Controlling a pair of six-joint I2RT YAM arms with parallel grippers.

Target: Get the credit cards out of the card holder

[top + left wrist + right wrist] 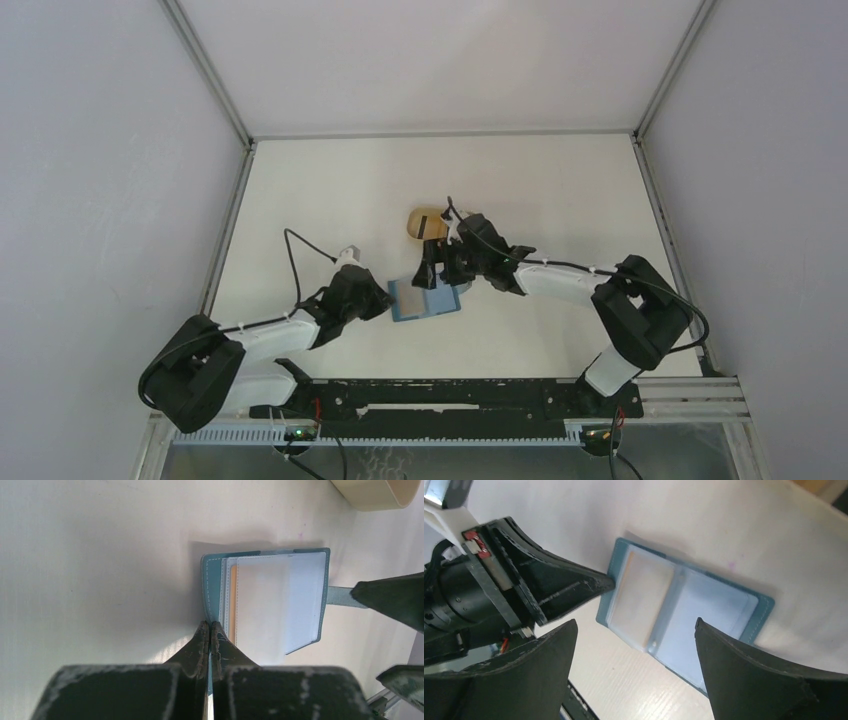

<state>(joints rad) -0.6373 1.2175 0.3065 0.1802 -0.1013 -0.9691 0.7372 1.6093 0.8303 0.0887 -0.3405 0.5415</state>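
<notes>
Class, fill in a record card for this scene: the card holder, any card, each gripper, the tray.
card holder: lying open on the table, slots facing up
credit card: tan edge showing, in a slot
left gripper: shut, tips at the holder's edge
right gripper: open, above the holder
tray: beige, beyond the holder

You see only a thin edge of the tan credit card point(233, 607) in the teal-blue folding card holder point(270, 600); pale slots hide the rest. The beige oval tray point(372, 494) is cut off at top, and the left fingers point(199, 650) cover the holder's near corner.
</notes>
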